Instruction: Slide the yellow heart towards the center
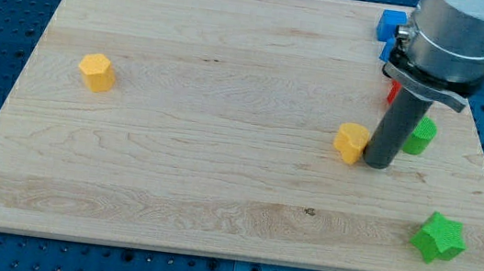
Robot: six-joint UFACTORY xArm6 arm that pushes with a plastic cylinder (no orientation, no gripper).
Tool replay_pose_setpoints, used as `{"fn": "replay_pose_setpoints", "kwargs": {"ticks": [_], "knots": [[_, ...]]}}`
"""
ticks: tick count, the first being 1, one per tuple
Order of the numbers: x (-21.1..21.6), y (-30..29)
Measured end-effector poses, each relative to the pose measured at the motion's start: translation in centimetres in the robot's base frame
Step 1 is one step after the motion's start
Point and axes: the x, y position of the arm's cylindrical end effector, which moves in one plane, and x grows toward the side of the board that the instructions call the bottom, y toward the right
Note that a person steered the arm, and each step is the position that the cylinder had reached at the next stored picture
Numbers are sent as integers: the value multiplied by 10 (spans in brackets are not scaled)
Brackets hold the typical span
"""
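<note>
A yellow block [350, 142], its shape hard to make out but possibly the heart, lies right of the board's middle. My tip [375, 165] stands on the board against this block's right side, touching it or nearly so. A second yellow block [96, 71], roughly hexagonal, lies far off at the view's left. The rod rises from the tip up to the grey arm head [453, 36] at the view's top right.
A green block [422, 136] sits just right of the rod, partly hidden by it. A green star [439, 237] lies at the lower right. A blue block [390, 26] and a mostly hidden red block [393, 92] sit under the arm head. The wooden board [198, 195] rests on a blue perforated table.
</note>
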Motion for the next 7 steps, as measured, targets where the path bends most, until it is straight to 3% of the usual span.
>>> {"fn": "replay_pose_setpoints", "kwargs": {"ticks": [2, 5, 7], "knots": [[-12, -61], [-22, -79], [-52, -112]]}}
